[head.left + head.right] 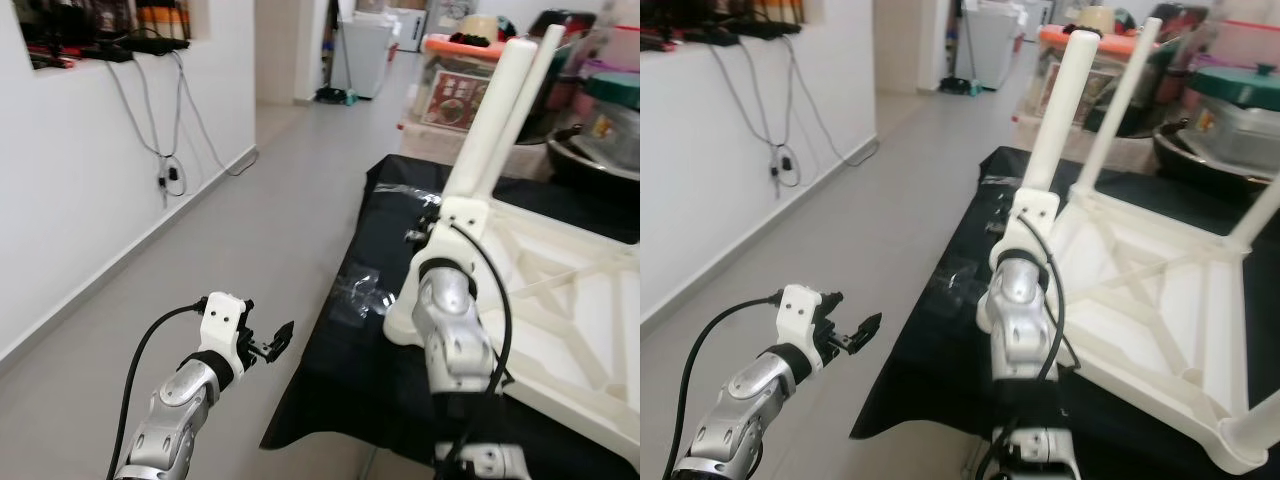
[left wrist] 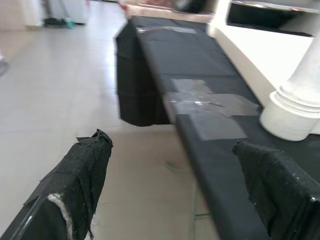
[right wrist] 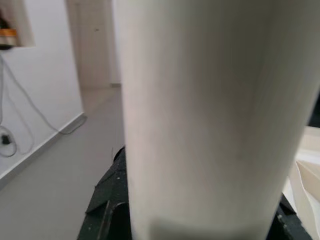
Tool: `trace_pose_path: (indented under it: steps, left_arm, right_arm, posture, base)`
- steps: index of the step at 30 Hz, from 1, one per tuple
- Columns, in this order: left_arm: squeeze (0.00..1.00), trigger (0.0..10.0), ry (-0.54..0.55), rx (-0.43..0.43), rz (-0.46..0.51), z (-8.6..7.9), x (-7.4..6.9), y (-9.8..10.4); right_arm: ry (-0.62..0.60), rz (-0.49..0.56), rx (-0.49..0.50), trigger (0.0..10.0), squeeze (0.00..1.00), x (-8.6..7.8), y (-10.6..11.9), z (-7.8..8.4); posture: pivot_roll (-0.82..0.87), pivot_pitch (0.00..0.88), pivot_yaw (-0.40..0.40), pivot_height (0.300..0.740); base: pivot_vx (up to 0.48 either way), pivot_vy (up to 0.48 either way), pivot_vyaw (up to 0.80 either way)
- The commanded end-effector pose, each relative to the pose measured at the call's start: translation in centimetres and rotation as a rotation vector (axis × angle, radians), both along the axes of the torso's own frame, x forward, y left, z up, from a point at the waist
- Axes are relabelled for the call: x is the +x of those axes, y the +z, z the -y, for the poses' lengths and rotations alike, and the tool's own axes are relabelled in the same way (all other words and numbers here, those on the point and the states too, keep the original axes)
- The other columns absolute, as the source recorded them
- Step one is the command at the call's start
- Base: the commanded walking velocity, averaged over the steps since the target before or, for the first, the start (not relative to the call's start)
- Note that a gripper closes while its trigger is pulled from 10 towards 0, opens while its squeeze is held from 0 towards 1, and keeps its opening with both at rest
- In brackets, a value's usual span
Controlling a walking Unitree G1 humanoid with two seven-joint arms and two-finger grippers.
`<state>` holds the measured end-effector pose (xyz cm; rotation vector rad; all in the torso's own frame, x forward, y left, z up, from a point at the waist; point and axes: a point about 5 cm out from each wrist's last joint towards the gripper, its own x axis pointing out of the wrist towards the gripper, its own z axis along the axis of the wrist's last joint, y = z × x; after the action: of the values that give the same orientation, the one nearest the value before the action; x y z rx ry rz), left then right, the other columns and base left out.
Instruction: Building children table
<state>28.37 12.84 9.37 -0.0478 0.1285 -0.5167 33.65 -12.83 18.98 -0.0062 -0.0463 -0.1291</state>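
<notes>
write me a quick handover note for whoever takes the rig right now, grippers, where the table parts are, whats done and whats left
Left gripper: open, holding nothing, out over the floor beside the black-covered bench.
Right gripper: up against the near white table leg; the right wrist view has that leg pressed close between the fingers, though the grip itself cannot be confirmed.
Table top: lies upside down on the bench, ribbed underside up.
Done: legs stand upright at the corners in view, the near one seated in its corner socket.
Left: check that the near leg is tight, confirm the remaining legs, then turn the table upright.
</notes>
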Motion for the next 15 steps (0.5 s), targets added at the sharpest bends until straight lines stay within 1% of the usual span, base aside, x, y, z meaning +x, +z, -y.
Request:
trace_pose_path:
  steps: [1, 2, 3, 4, 5, 6, 7, 8, 9, 10, 11, 12, 13, 14, 15]
  left_arm:
    - [0.00, 10.0, -0.016, 0.004, 0.002, 0.3, 0.0, 0.0]
    - [0.00, 10.0, -0.012, 0.004, 0.001, 0.2, 0.0, -0.1]
    - [0.00, 10.0, -0.012, 0.004, 0.001, 0.2, 0.0, -0.1]
    - [0.00, 10.0, -0.010, 0.004, -0.001, 0.3, -0.1, -0.2]
    - [0.00, 10.0, -0.010, -0.001, -0.002, 0.4, -0.1, -0.2]
    - [0.00, 10.0, -0.010, -0.001, -0.002, 0.4, -0.1, -0.2]
    - [0.00, 10.0, -0.010, -0.005, -0.002, 0.5, -0.2, -0.2]
    - [0.00, 10.0, -0.010, -0.005, -0.002, 0.5, -0.2, -0.2]
    - [0.00, 10.0, -0.012, -0.007, -0.003, 0.7, -0.2, -0.3]
    - [0.00, 10.0, -0.012, -0.007, -0.003, 0.7, -0.2, -0.3]
    - [0.00, 10.0, -0.016, -0.007, -0.004, 0.8, -0.2, -0.3]
    - [0.00, 10.0, -0.018, -0.006, -0.005, 0.8, -0.2, -0.3]
    - [0.00, 10.0, -0.018, -0.006, -0.005, 0.8, -0.2, -0.3]
    - [0.00, 10.0, -0.021, -0.002, -0.007, 0.7, -0.2, -0.4]
    - [0.00, 10.0, -0.024, 0.004, -0.008, 0.7, -0.1, -0.5]
  right_arm:
    - [0.097, -0.079, -0.036, 10.0, 1.00, -0.4, -2.0, -0.7]
    - [0.135, -0.042, -0.039, 10.0, 1.00, -0.3, -1.3, -0.6]
    - [0.135, -0.042, -0.039, 10.0, 1.00, -0.3, -1.3, -0.6]
    - [0.152, -0.022, -0.045, 10.0, 1.00, 0.0, -0.6, -0.4]
    - [0.204, 0.007, -0.068, 10.0, 0.06, 0.6, 0.6, 0.1]
    - [0.204, 0.007, -0.068, 10.0, 0.06, 0.6, 0.6, 0.1]
    - [0.237, 0.020, -0.083, 10.0, 0.06, 1.1, 1.3, 0.4]
    - [0.237, 0.020, -0.083, 10.0, 0.06, 1.1, 1.3, 0.4]
    - [0.331, 0.029, -0.057, 10.0, 0.00, 1.4, 2.1, 0.8]
    - [0.331, 0.029, -0.057, 10.0, 0.00, 1.4, 2.1, 0.8]
    - [0.458, 0.062, -0.056, 10.0, 0.00, 1.5, 3.0, 1.2]
    - [0.632, 0.086, -0.055, 10.0, 0.00, 1.4, 3.4, 1.3]
    - [0.632, 0.086, -0.055, 10.0, 0.00, 1.4, 3.4, 1.3]
    - [0.805, 0.085, -0.050, 10.0, 0.00, 1.1, 3.3, 1.2]
    - [0.927, 0.072, -0.052, 10.0, 0.00, 0.8, 2.9, 1.0]
  posture:
    - [0.00, 0.000, -0.081, 0.740]
    - [0.00, 0.000, -0.081, 0.740]
    - [0.00, 0.000, -0.081, 0.740]
    - [-0.01, 0.000, -0.084, 0.740]
    - [-0.01, 0.000, -0.084, 0.740]
    - [-0.01, 0.000, -0.084, 0.740]
    - [-0.01, 0.000, -0.084, 0.740]
    - [-0.01, 0.000, -0.084, 0.740]
    - [-0.01, 0.000, -0.081, 0.740]
    - [-0.01, 0.000, -0.081, 0.740]
    - [0.00, 0.000, -0.081, 0.740]
    - [-0.01, 0.000, -0.077, 0.740]
    - [-0.01, 0.000, -0.077, 0.740]
    - [-0.01, 0.000, -0.073, 0.740]
    - [-0.01, 0.000, -0.073, 0.740]
  base:
    - [0.000, 0.000, 0.00]
    - [0.000, 0.000, 0.00]
    - [0.000, 0.000, 0.00]
    - [0.000, 0.000, 0.00]
    - [0.000, 0.000, 0.00]
    - [0.000, 0.000, 0.00]
    - [0.000, 0.000, 0.00]
    - [0.000, 0.000, 0.00]
    - [0.000, 0.000, 0.00]
    - [0.000, 0.000, 0.00]
    - [0.000, 0.000, 0.00]
    - [0.000, 0.000, 0.00]
    - [0.000, 0.000, 0.00]
    - [0.000, 0.000, 0.00]
    - [0.000, 0.000, 0.00]
